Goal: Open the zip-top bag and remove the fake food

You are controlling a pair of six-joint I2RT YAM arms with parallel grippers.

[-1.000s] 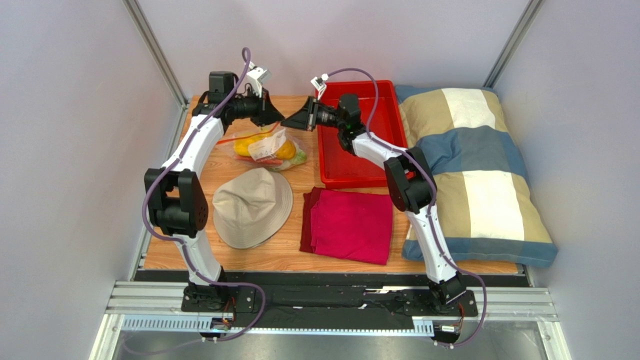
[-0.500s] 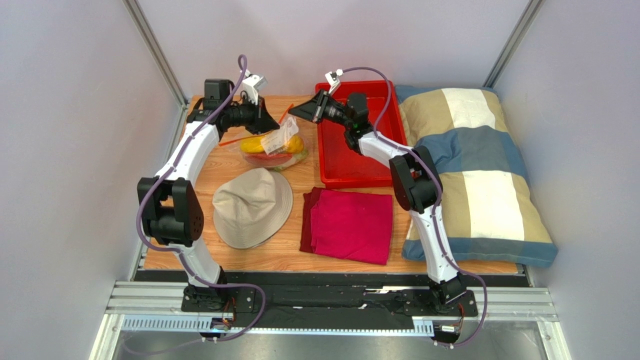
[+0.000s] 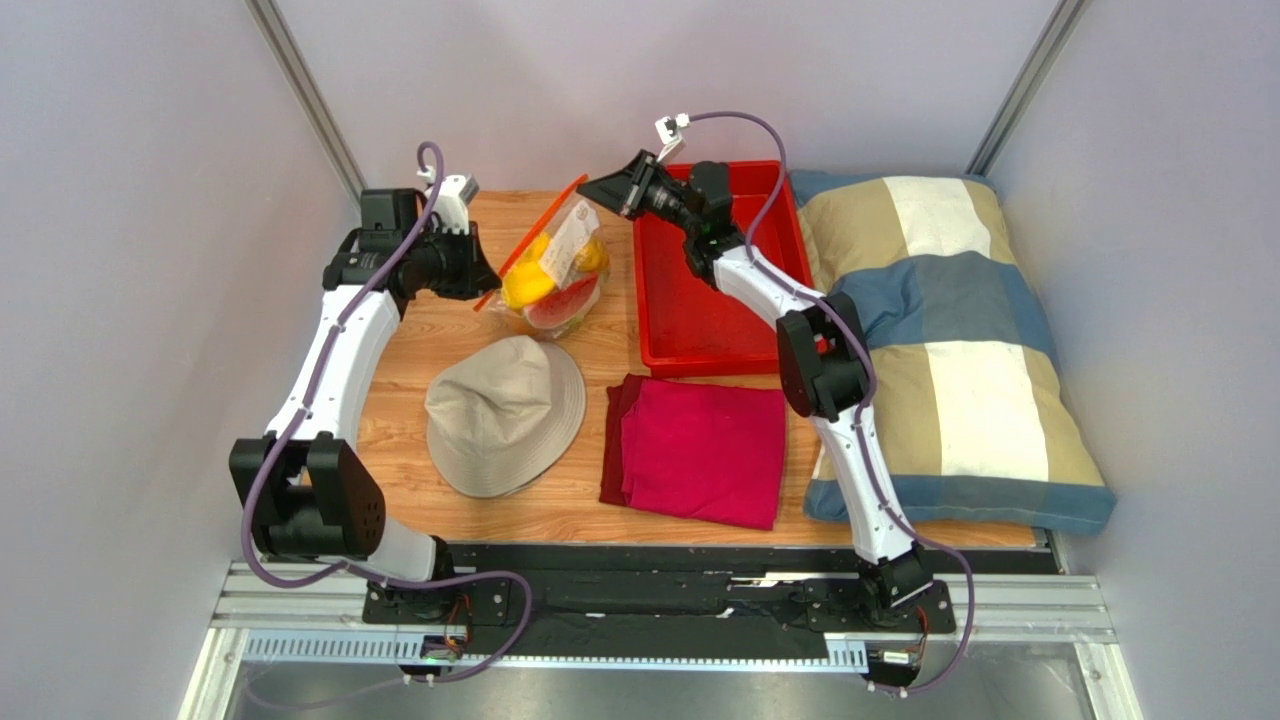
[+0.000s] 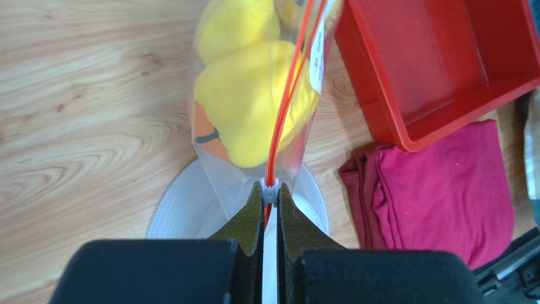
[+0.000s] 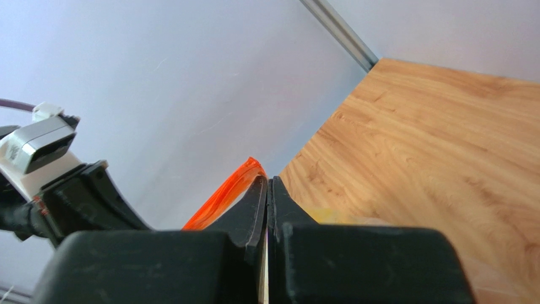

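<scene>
**Zip-top bag** [image 3: 559, 267]: held up off the table [image 3: 391, 435], strung between the two arms at the far side, beside the red tray [image 3: 714, 323] and above the far edge of the hat [image 3: 504, 413]. The orange zip strip [image 4: 288, 82] runs taut from one pincer to the other.

**Fake food** [image 4: 250, 104]: all inside the bag. Yellow pieces sit uppermost, with something orange and red beneath.

**Left gripper** [image 4: 270, 193]: jaws pressed together on the bag's edge, right at the zip strip.

**Right gripper** [image 5: 267, 187]: jaws pressed together on the strip's other end.

**Step in hand:** opening the bag. The seal looks open along most of its length, though the view is too narrow to be sure.

**Next move calls for:** pulling the two held ends apart across the seal, probably with fresh holds on opposite lips, and keeping the weight from slipping free.

**Also present:** folded red cloth [image 3: 699, 447], checked pillow [image 3: 947, 345].
</scene>
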